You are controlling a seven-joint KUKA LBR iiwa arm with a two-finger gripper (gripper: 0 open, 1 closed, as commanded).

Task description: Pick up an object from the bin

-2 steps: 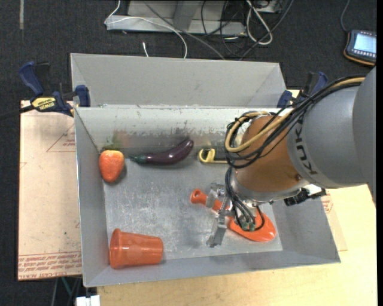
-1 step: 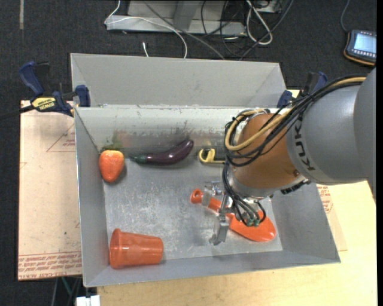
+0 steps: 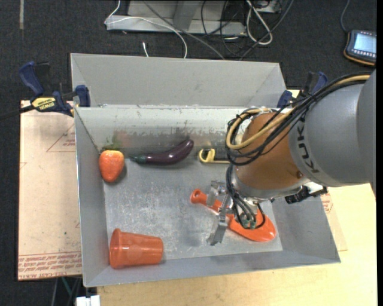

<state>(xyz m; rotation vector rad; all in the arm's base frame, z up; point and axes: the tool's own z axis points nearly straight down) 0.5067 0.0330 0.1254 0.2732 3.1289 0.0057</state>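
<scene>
You have the gripper (image 3: pixel 216 234) low in the front right part of the bin (image 3: pixel 90 197). Its tip is at the floor, just beside an elongated orange object (image 3: pixel 263 232) that lies partly under the wrist. You cannot tell whether the gripper is open or closed. Well apart from it, an orange cup (image 3: pixel 134 248) lies on its side at front left. A strawberry (image 3: pixel 112 164) and a purple aubergine (image 3: pixel 167 155) sit near the back wall.

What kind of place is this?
Probably a robot lab: a big grey robot arm reaches into a grey metal bin holding a purple toy aubergine, and loose cables trail over the dark floor.
</scene>
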